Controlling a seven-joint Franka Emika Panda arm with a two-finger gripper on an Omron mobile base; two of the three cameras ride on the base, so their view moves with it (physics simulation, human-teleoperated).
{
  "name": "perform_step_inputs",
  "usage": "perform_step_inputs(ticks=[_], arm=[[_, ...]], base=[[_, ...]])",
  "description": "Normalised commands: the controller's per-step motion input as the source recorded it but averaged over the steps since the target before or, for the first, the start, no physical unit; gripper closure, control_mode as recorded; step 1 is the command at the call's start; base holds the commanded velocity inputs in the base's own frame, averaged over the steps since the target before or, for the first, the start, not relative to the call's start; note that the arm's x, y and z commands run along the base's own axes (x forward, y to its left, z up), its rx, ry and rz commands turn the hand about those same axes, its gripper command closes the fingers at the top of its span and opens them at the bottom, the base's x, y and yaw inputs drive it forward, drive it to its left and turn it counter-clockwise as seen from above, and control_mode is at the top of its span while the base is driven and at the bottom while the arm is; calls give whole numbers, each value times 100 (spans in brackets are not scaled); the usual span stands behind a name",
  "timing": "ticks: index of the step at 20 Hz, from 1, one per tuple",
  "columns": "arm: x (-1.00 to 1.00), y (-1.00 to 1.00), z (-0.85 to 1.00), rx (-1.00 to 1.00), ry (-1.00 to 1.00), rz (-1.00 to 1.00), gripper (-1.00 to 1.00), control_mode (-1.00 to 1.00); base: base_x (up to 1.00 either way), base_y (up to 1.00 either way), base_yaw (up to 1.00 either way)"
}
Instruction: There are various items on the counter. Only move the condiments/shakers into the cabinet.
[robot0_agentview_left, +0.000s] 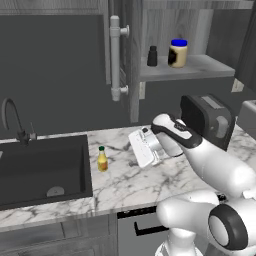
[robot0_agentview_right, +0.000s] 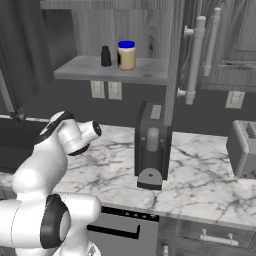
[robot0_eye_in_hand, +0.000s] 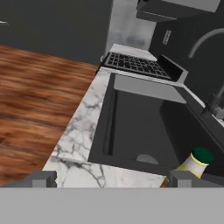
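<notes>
A small yellow bottle (robot0_agentview_left: 102, 160) with a green cap stands on the marble counter (robot0_agentview_left: 125, 185) just right of the sink. My gripper (robot0_agentview_left: 136, 148) hovers a short way to its right, pointing towards it, open and holding nothing. In the hand view the bottle (robot0_eye_in_hand: 194, 162) shows low on the right, just beyond the right fingertip (robot0_eye_in_hand: 181, 178) and outside the gap of the gripper (robot0_eye_in_hand: 113, 179). The blue-lidded jar (robot0_agentview_left: 178, 53) and the black shaker (robot0_agentview_left: 152, 56) stand on the shelf of the open cabinet (robot0_agentview_left: 200, 67). Both also show from the right: jar (robot0_agentview_right: 126, 55), shaker (robot0_agentview_right: 105, 56).
The dark sink (robot0_agentview_left: 42, 167) with its faucet (robot0_agentview_left: 12, 117) lies left of the bottle. A big black coffee machine (robot0_agentview_left: 207, 120) stands behind my arm. The cabinet door's pale bar handle (robot0_agentview_left: 115, 57) hangs above the counter. A grey appliance (robot0_agentview_right: 243, 147) sits at far right.
</notes>
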Motion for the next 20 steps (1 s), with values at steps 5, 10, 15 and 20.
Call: perform_step_inputs(ticks=[5, 10, 15, 20], arm=[[28, 12, -1, 0, 0, 0, -100, -100], [34, 8, -5, 0, 0, 0, -100, -100], [23, 12, -10, 0, 1, 0, -100, -100], [18, 19, -17, 0, 1, 0, -100, -100]], base=[[0, 0, 0], [0, 0, 0], [0, 0, 0], [0, 0, 0]])
